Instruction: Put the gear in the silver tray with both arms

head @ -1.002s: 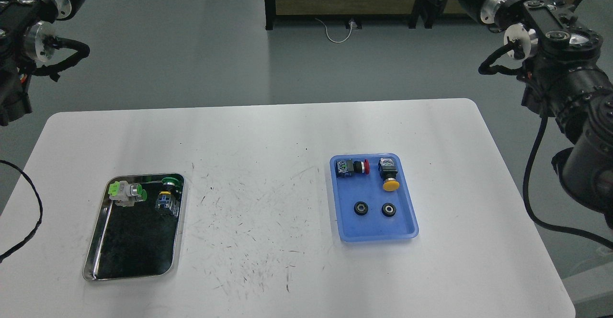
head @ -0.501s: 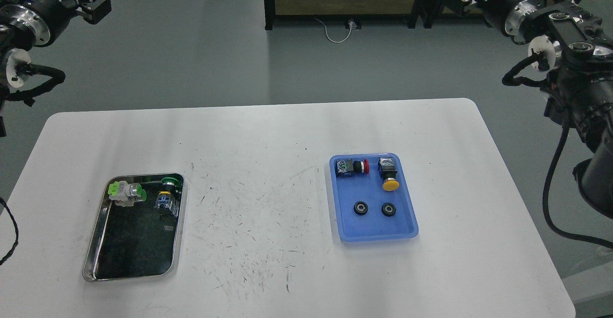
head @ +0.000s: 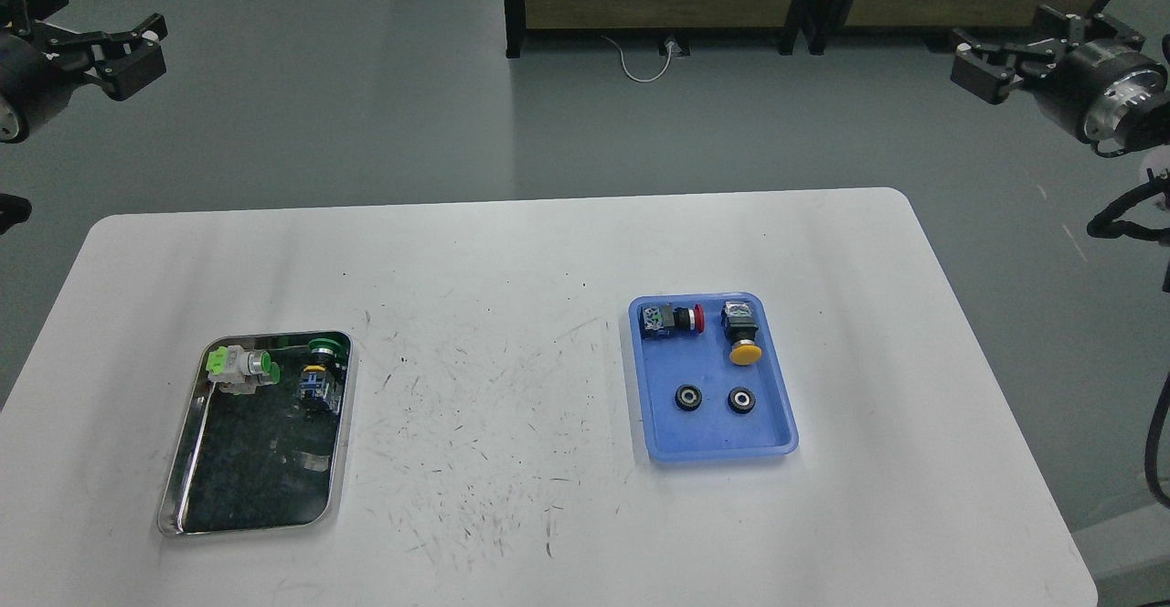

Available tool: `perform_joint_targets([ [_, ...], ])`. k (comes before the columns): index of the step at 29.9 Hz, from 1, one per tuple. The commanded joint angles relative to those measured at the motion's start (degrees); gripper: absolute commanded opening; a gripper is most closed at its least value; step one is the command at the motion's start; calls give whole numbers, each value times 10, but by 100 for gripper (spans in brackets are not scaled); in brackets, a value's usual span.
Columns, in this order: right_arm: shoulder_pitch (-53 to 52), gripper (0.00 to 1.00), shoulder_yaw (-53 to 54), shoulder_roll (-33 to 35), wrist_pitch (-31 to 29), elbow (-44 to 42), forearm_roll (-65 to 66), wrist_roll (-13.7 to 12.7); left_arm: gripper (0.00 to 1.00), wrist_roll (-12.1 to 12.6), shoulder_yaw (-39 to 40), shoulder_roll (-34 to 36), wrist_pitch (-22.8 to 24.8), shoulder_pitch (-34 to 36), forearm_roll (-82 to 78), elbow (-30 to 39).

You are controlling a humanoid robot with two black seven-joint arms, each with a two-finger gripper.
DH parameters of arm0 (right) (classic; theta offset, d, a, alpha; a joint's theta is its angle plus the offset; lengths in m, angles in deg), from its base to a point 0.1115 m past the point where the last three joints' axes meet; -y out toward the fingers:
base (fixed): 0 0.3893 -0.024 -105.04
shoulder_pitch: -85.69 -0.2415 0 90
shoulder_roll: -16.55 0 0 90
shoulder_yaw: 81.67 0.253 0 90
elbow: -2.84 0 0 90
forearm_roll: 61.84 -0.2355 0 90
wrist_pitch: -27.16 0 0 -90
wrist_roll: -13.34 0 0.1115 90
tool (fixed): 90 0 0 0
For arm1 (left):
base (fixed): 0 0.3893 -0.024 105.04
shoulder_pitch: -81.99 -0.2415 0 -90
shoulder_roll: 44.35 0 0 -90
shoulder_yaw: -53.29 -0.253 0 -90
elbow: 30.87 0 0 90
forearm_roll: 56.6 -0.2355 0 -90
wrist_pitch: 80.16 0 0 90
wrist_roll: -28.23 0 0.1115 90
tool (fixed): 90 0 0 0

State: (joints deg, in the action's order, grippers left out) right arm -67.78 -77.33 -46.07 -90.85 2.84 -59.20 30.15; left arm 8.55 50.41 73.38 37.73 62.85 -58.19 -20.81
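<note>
On the table's left, silver tray (head: 183, 484) long axis near-to-far, both grippers, left gripper (head: 105, 40), right gripper (head: 996, 63), spread, empty.

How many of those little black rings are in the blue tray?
2: both lie side by side in the near half of the blue tray, the left ring and the right ring.

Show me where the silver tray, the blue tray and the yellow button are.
silver tray (head: 179, 461), head view, left rim.
blue tray (head: 717, 438), head view, bare floor near the front.
yellow button (head: 746, 353), head view, its cap.
</note>
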Motion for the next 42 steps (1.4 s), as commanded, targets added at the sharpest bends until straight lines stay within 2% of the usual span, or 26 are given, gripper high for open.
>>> perform_joint_targets([
  [1,11,100,1,-4,0,-163,3,0,100,3,10,6,1,16,0,15],
  [10,19,100,0,-11,0,-142,4,2,100,-8,1,6,1,34,-1,36],
  [13,24,100,-2,-5,0,-104,17,0,100,-18,-1,20,1,32,-19,66],
  [17,27,100,-7,8,0,-33,46,0,100,-24,7,69,1,22,-58,151],
  [23,36,100,-5,59,0,80,75,12,100,-29,9,172,-50,8,-82,300],
  [25,39,100,-5,68,0,103,89,19,100,-33,14,192,-71,-5,-90,335],
  [33,50,100,0,90,0,164,135,20,100,-36,21,254,-138,-43,-93,456],
  [37,60,100,0,108,0,221,168,20,100,-38,22,268,-170,-58,-102,497],
  [42,77,100,3,120,13,309,221,21,100,-49,28,275,-195,-86,-102,508],
])
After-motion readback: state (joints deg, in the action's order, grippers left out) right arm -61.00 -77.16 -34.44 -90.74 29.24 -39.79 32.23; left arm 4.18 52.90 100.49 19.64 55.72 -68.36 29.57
